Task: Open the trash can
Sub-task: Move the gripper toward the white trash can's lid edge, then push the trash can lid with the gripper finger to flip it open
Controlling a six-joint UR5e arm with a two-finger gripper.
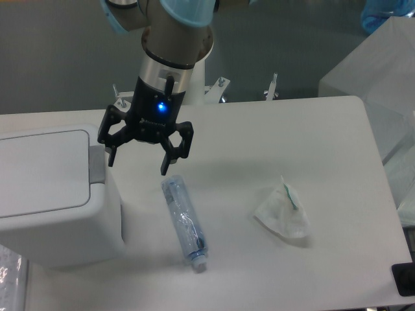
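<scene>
My hand (138,163) hung released, fingers spread, gripping nothing. The large boxy white plastic trash can (55,194) sat at the desk's (259,129) left edge, lid shut; its small grey push tab (96,166) lay just left of my fingertips.

large boxy white plastic trash can (55,194): left side cut off by the frame edge
robot arm (175,32): upper part cut off at the top edge
small black object (403,280): cropped at the right edge, unidentifiable
</scene>
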